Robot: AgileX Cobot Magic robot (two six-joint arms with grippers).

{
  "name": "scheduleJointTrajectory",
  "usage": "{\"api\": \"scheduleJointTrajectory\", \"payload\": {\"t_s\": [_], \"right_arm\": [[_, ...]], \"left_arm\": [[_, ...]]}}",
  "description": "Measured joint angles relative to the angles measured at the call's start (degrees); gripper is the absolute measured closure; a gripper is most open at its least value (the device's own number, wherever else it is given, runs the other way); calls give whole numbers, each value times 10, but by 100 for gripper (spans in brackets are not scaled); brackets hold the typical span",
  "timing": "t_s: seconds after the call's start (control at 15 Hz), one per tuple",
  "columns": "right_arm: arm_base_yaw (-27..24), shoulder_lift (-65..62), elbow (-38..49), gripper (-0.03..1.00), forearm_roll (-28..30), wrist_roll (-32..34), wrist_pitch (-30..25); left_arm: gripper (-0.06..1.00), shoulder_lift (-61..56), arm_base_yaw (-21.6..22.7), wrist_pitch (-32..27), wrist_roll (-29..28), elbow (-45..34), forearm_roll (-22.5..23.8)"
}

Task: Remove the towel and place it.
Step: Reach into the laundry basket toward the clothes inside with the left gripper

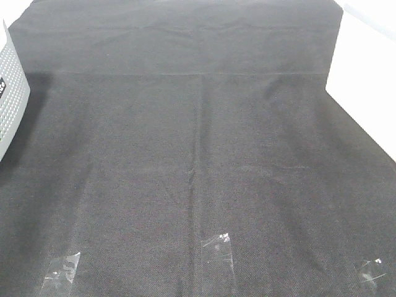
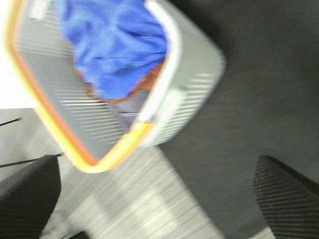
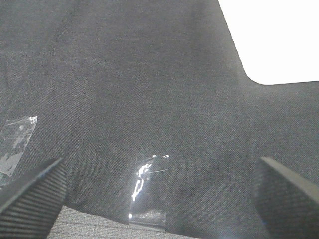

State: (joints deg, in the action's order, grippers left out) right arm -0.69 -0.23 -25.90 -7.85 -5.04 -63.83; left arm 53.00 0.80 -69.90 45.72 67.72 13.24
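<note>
Left tool: jaws spread wide, nothing between them, hanging above and just short of the basket. Right tool: jaws equally wide and empty, poised over the black cloth near a strip of clear tape. Neither arm shows in the high view. The towel lies crumpled inside the grey perforated basket, which has an orange-yellow rim and stands at the left edge of the cloth-covered bench. A reddish-brown item shows under the towel's lower edge; the blur prevents identification. Assessment: the step in hand is the approach to the first grasp, and removal has not begun. Recommended practice: centre the left tool over the towel's highest fold, well inside the rim. Descend with the jaws wide and close on fabric alone, so the item beneath is not caught. Raise the towel straight up until its trailing end clears the rim before carrying it across. A low or sideways pull would likely drag or tip the light basket. The right tool is well placed to take a second edge once the towel is over the cloth, which would help it land flat. Markings: a small dark label on the basket's side is cut off by the edge of the high view and is unreadable. A pale patch near the basket rim in the left wrist view is too blurred to read. No brand or other writing is legible.
</note>
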Motion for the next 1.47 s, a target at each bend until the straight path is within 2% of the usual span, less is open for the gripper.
{"api": "scheduleJointTrajectory", "payload": {"t_s": [0.27,0.4,0.53,0.67,0.73,0.93,1.27,1.47], "right_arm": [[0,0,0,1,0,0,0],[0,0,0,1,0,0,0],[0,0,0,1,0,0,0],[0,0,0,1,0,0,0],[0,0,0,1,0,0,0],[0,0,0,1,0,0,0],[0,0,0,1,0,0,0],[0,0,0,1,0,0,0]], "left_arm": [[-5,140,0,0,54,149,89],[-5,205,6,14,66,182,125],[-5,265,43,56,93,189,142],[-5,292,74,83,116,189,144],[-5,313,100,120,140,190,147],[-5,371,131,176,200,191,148],[-5,498,137,241,233,191,156],[-4,552,137,241,242,191,156]]}}
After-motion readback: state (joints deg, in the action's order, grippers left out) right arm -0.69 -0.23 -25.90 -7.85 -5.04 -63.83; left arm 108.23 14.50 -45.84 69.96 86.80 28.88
